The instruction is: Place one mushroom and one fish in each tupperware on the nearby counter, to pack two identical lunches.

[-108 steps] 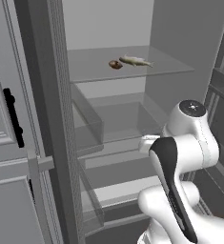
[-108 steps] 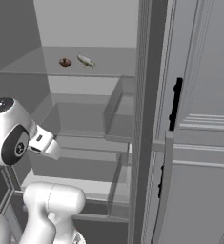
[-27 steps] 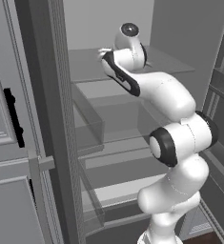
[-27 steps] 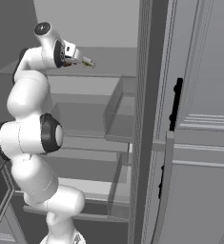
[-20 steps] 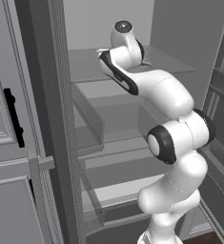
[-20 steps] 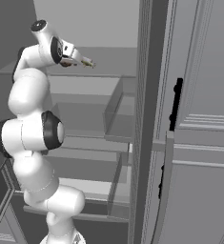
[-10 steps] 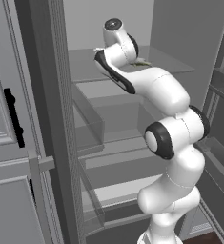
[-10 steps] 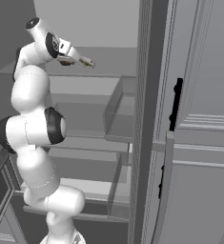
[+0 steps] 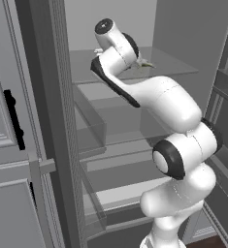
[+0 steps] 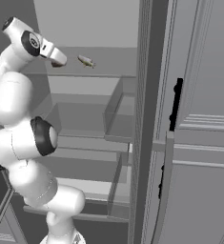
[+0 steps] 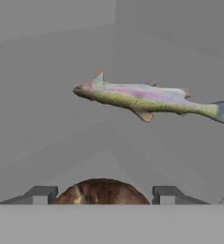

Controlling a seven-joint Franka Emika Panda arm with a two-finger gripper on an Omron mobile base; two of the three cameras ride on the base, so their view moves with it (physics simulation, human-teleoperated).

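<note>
A brown mushroom (image 11: 101, 189) sits between my gripper's (image 11: 103, 196) two dark fingertips, which press against its sides low in the hand view. A silvery-pink fish (image 11: 147, 98) lies just beyond it on the top glass shelf (image 10: 104, 71) of the open fridge. From the right base view my gripper (image 10: 59, 62) reaches onto that shelf with the dark mushroom (image 10: 56, 64) at its tip and the fish (image 10: 86, 60) a little to its right. In the left base view the fish (image 9: 145, 64) peeks out behind my arm. The tupperware and the counter are out of view.
Lower glass shelves (image 10: 80, 138) and clear bins fill the fridge below my arm. The fridge's frame post (image 10: 144, 119) and a grey panelled door with a black handle (image 10: 174, 105) stand to the right. Another panelled door with a black handle (image 9: 13, 118) stands at the left.
The fingers have closed in from wide open onto the mushroom. The hand has shifted slightly left, away from the fish.
</note>
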